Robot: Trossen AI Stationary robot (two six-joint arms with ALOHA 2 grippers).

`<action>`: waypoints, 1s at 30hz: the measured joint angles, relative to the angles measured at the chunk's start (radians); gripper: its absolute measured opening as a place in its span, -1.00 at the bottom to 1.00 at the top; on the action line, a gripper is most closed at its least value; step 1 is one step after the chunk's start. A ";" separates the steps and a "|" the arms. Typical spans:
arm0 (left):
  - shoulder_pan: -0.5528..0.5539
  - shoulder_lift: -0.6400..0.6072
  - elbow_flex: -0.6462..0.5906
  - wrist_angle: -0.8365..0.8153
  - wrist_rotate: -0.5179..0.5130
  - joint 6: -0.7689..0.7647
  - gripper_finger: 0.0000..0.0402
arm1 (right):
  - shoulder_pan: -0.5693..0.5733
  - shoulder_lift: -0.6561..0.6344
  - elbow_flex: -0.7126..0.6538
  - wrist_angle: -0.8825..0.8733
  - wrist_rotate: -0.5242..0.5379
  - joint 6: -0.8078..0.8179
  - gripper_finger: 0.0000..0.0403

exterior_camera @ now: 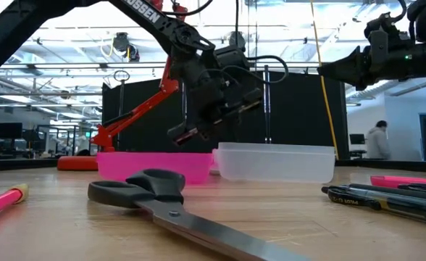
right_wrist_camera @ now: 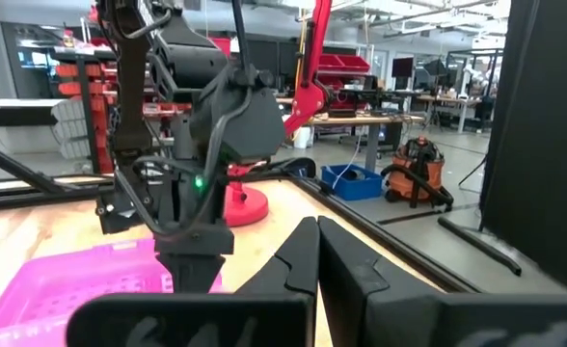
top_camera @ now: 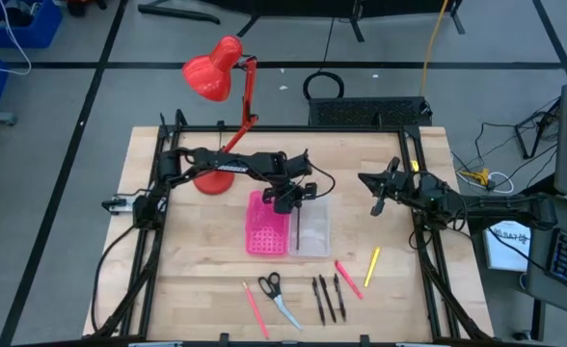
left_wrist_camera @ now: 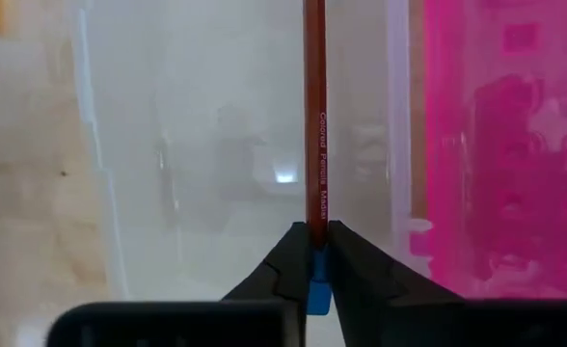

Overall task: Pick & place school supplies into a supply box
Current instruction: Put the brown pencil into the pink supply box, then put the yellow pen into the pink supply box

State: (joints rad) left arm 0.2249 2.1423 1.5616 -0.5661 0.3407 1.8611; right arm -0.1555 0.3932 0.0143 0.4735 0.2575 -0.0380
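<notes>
My left gripper [top_camera: 287, 199] hangs over the supply box, shut on a reddish-brown coloured pencil [left_wrist_camera: 313, 106]. In the left wrist view the pencil runs out over the clear tray half [left_wrist_camera: 206, 145], with the pink gridded half [left_wrist_camera: 515, 145] beside it. The box lies flat on the table with its pink half [top_camera: 267, 226] to the left and its clear half [top_camera: 310, 227] to the right. My right gripper [top_camera: 376, 196] is shut and waits in the air to the right of the box. Scissors [top_camera: 278, 294], black pens [top_camera: 327, 297], pink pens [top_camera: 349, 280] and a yellow pencil [top_camera: 371, 266] lie near the table's near edge. My left gripper [left_wrist_camera: 313, 231] pinches the coloured pencil near one end [left_wrist_camera: 313, 220] between its two fingers. The pencil runs about level from the fingertips, crosswise to the fingers. It is held above the clear tray; in the low view the gripper [exterior_camera: 213, 109] hangs above the box's rim.
A red desk lamp [top_camera: 216, 77] stands on its base [top_camera: 209, 179] at the far left of the table, behind my left arm. A second pink pen [top_camera: 255, 308] lies left of the scissors. Bare wood shows to the left of the box.
</notes>
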 joint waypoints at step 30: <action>-0.075 -0.309 -0.003 -0.220 -0.084 -0.228 -0.41 | 0.000 0.001 0.000 0.014 -0.027 -0.001 -1.00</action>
State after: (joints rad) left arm 0.1498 1.8334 1.5585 -0.7858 0.2562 1.6336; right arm -0.1551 0.3938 0.0144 0.4879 0.2302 -0.0394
